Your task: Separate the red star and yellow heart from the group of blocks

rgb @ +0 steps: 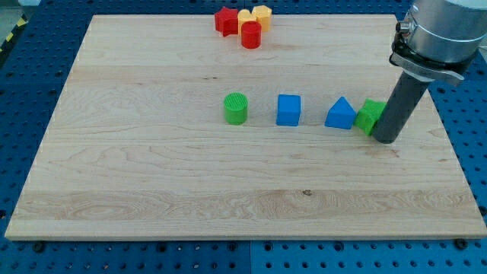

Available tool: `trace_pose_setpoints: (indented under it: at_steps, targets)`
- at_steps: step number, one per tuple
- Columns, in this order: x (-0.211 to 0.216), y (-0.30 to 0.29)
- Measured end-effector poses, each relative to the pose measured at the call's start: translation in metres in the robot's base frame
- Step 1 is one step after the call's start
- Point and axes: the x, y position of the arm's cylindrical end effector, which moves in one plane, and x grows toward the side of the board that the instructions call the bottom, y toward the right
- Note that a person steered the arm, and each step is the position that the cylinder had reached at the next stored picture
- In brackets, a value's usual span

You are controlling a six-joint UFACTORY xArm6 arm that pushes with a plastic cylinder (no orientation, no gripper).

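Observation:
The red star point(225, 20) sits near the view's top edge of the board, at the left end of a tight cluster. Touching it on the right is the yellow heart point(245, 17). A red cylinder point(251, 35) stands just below them and a yellow hexagon-like block point(262, 14) is at the cluster's right. My tip point(384, 139) rests on the board far to the right and lower, just right of a green block point(370, 116), well away from the cluster.
A green cylinder point(237, 108), a blue cube point(288, 109) and a blue triangle point(341, 114) lie in a row across the board's middle, left of the green block. The wooden board point(152, 175) lies on a blue perforated table.

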Motion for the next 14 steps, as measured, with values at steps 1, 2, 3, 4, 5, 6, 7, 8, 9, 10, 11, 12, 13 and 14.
trace_pose_setpoints:
  at_steps: [1, 2, 3, 4, 5, 6, 7, 8, 9, 10, 11, 12, 13, 14]
  targets:
    - [-0.002, 0.0]
    - [-0.004, 0.0]
    - [0.02, 0.0]
    - [0.091, 0.001]
    - [0.099, -0.037]
    - [0.096, -0.118]
    - [0.057, -0.205]
    - [-0.008, -0.283]
    - [-0.078, -0.332]
    - [-0.122, -0.271]
    - [-0.12, -0.218]
    - [-0.12, -0.218]
    - [-0.12, -0.218]
    - [-0.12, -0.218]
